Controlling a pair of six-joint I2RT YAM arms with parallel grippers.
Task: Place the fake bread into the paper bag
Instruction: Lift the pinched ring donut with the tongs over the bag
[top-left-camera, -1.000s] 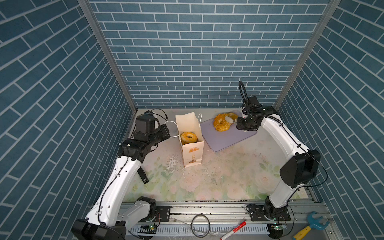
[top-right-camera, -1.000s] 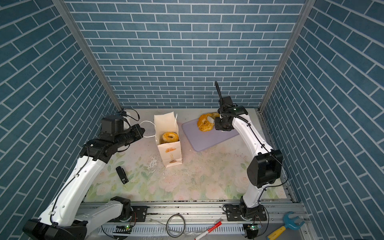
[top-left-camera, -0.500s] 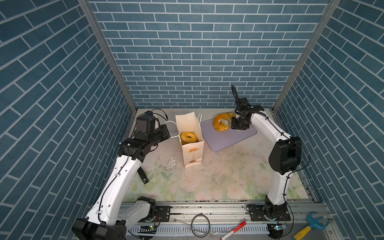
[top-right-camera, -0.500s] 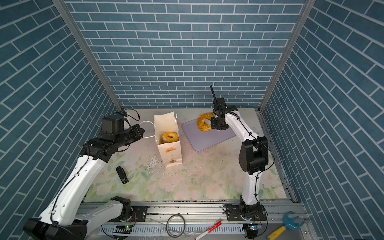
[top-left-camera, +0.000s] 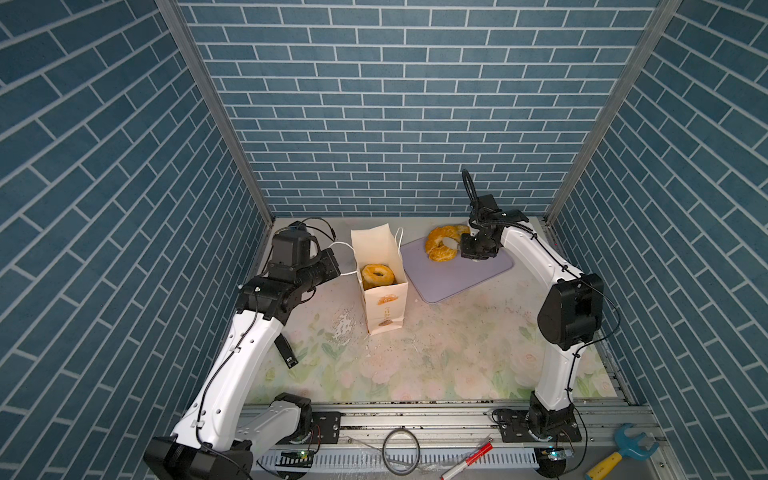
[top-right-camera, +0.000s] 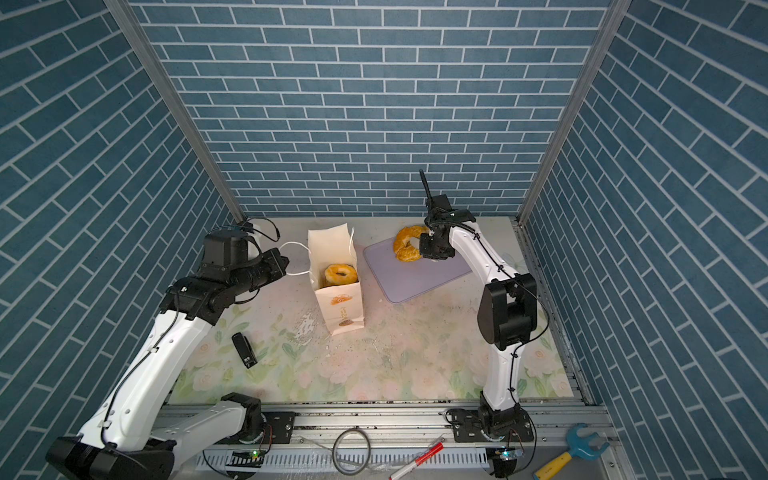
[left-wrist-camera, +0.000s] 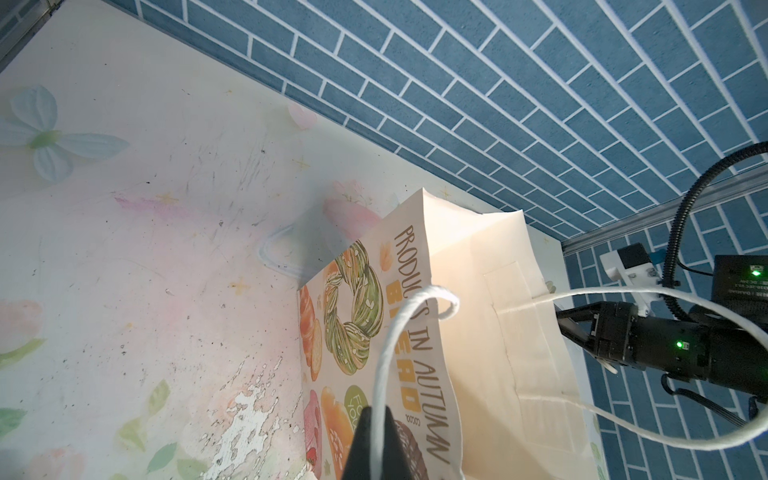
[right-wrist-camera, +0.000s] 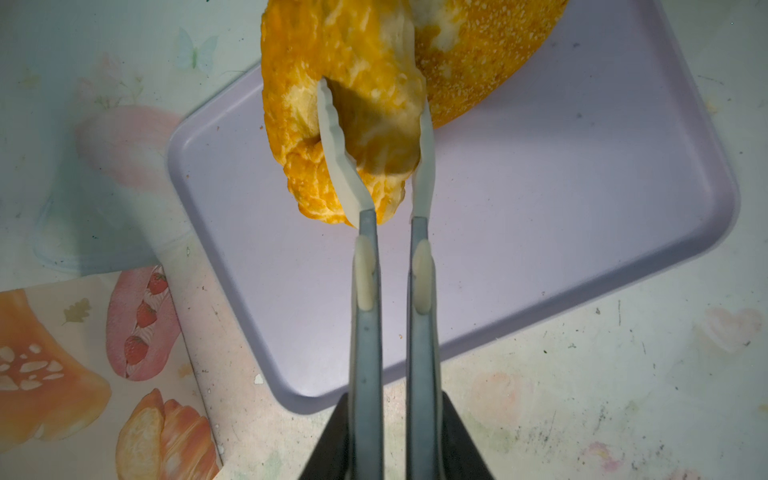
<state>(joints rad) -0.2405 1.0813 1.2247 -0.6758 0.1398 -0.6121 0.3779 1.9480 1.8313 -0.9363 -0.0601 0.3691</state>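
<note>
while the right hand (right-wrist-camera: 374, 97) grips a half-cropped bread (right-wrist-camera: 345, 45), the left hand (left-wrist-camera: 377, 415) pinches the cord (left-wrist-camera: 398, 328) of the paper bag (left-wrist-camera: 478, 270).

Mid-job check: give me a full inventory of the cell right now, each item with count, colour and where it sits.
cream paper bag: one, cream-white, upright on the floral table.
lilac plastic tray: one, lilac, right of the bag.
golden ring-shaped bread: one, golden-orange, inside the bag.
flaky golden pastry: one, orange-yellow, at the tray's far edge.
seeded round bread: one, golden, beside that pastry.
small black block: one, black, on the table near the left arm.
grey cable loop, red-white marker, blue-yellow toy wrench: one each, on the front rail.
left gripper: shut on the bag's white cord handle.
right gripper: shut on the flaky pastry.
</note>
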